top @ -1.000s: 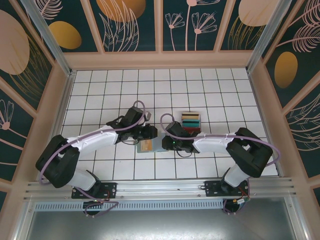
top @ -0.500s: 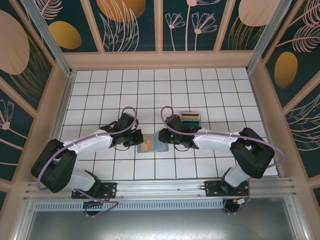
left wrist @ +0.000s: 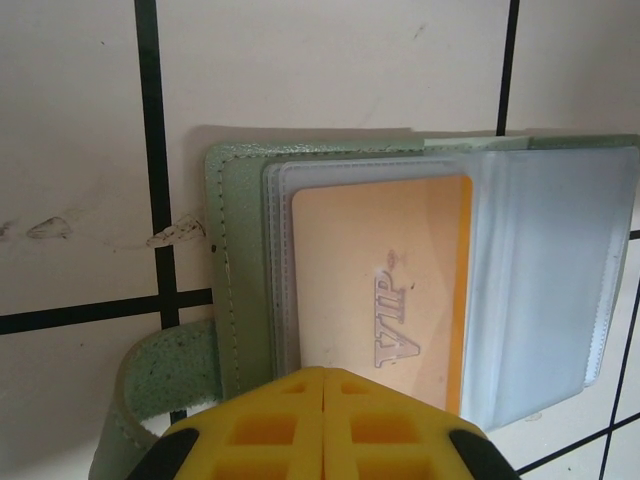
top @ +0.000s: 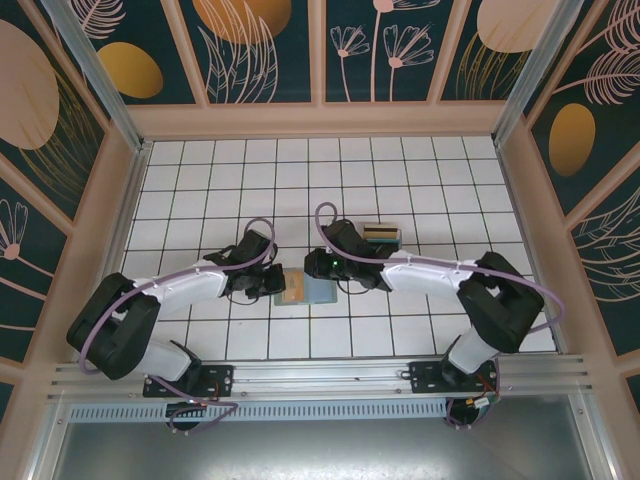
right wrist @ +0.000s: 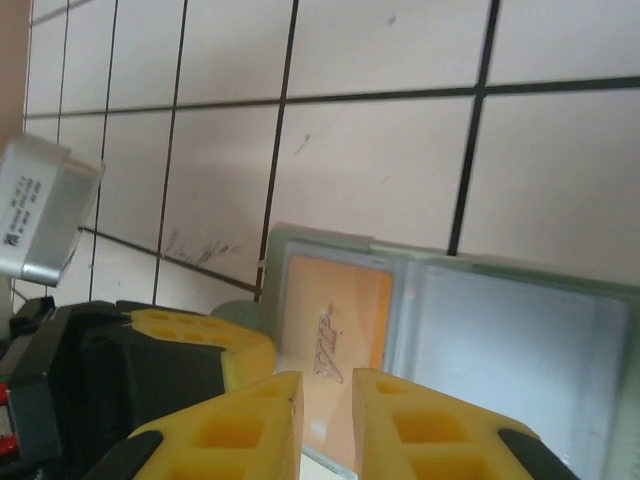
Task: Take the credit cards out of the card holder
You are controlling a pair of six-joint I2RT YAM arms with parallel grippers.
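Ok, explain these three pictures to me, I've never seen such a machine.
Two robot arms, each ending in a two-finger gripper, work on a tiled table. One picture looks down from overhead. The other two come from cameras on the wrists, so the yellow fingers are the robot's own. An open card holder lies on the table with an orange card in its clear sleeve. The left gripper is shut at the holder's edge; the right gripper hovers slightly open over the card. More cards sit in a small tray.

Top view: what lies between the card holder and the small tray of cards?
The right arm's dark wrist crosses between card holder and tray, shown in the top view.
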